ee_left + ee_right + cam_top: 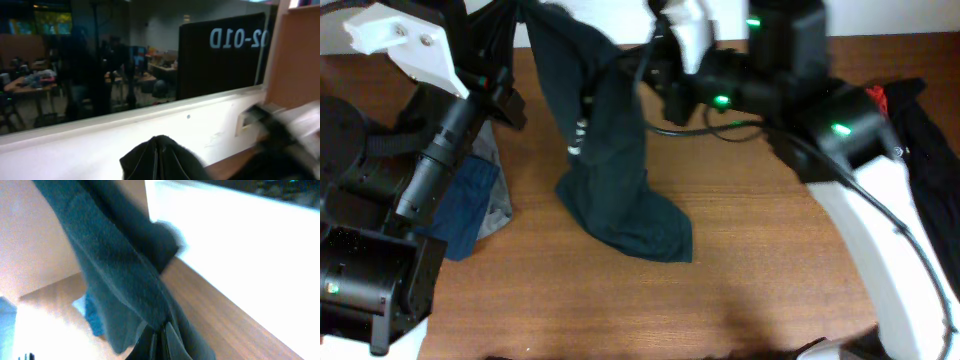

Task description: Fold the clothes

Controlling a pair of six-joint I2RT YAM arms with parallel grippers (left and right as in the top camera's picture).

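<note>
The green shirt [610,190] hangs from the grippers down the middle, its lower end crumpled on the wood. The right arm [880,200] crosses its top. The left arm [430,170] overlies a navy piece [465,205] and grey shorts [498,200]. A black garment [930,150] and a red shirt [878,97] lie far right. The left gripper [159,162] and right gripper [161,340] are each pressed together, pinching the green shirt.
</note>
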